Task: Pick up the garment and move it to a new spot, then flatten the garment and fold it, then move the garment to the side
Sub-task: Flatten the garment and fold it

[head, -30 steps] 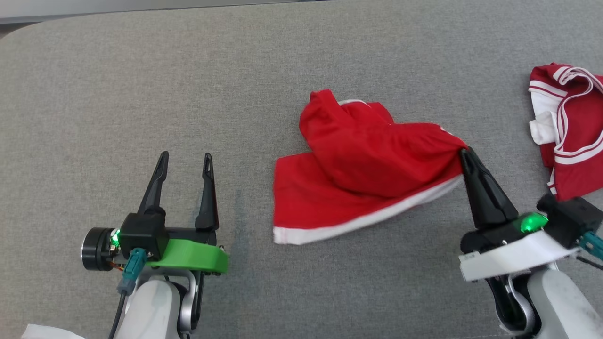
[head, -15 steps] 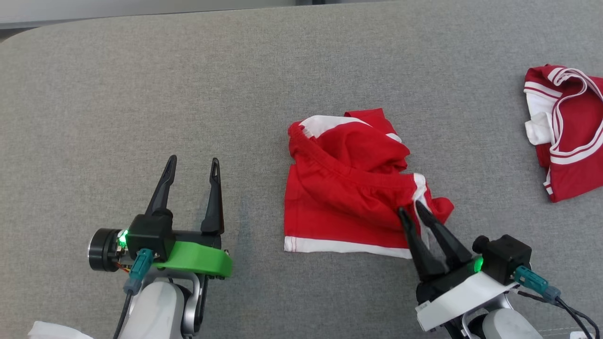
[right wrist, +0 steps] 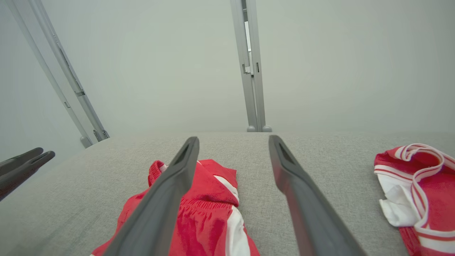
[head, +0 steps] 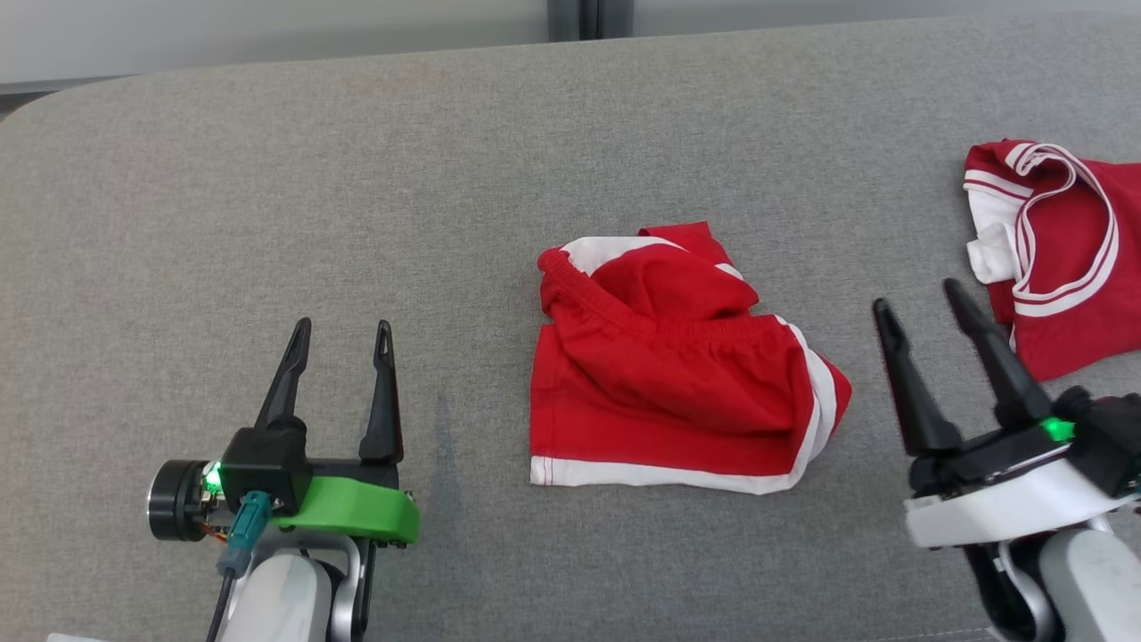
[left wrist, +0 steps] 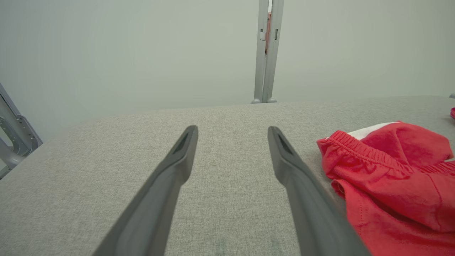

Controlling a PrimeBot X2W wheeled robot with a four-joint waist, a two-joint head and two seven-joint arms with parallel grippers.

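Shorts (head: 669, 392) in red with white trim are lying crumpled near the middle of the gray padded table (head: 357, 178). Their waistband is bunching toward the far side and a white-edged hem is running along the near side. The right gripper (head: 916, 298) is standing just to the right of them, its two dark fingers spread wide, clear of the cloth and pinching nothing. The left gripper (head: 343, 325) is standing well to the left of the shorts, its fingers likewise spread and empty. A second red-and-white garment (head: 1061, 267) is lying crumpled at the table's right edge, apart from the shorts.
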